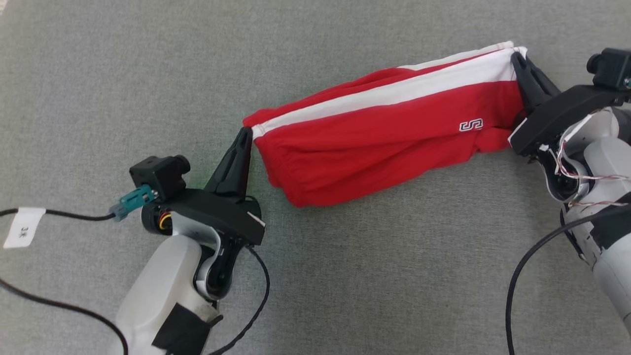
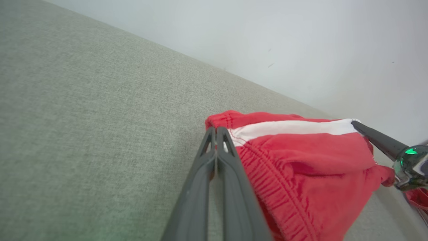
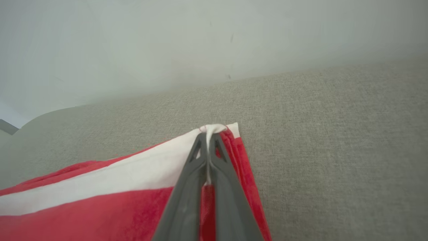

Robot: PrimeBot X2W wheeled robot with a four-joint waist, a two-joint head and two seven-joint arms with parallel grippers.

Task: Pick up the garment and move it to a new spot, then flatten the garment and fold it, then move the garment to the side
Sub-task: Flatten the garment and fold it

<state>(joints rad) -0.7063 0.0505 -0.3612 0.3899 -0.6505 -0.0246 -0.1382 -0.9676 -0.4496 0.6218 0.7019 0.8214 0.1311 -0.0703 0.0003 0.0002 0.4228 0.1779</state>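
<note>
Left pincer (image 1: 245, 132) and right pincer (image 1: 516, 56) each clamp one end of red fabric shorts with a white side stripe (image 1: 394, 133).
I judge pickup done, shorts stretched mid grey woven surface (image 1: 148, 74); flattening, folding, setting aside remain.

The red shorts (image 1: 384, 143) stretch taut end to end, white stripe uppermost; waistband leftward. The sagging underside perhaps touches the grey surface (image 1: 345, 276).

Bare grey surface (image 1: 345, 276) either side of stretched garment (image 1: 384, 133), cables (image 1: 510, 296) looping beside 2 arms, wall (image 2: 301, 50) behind
</note>
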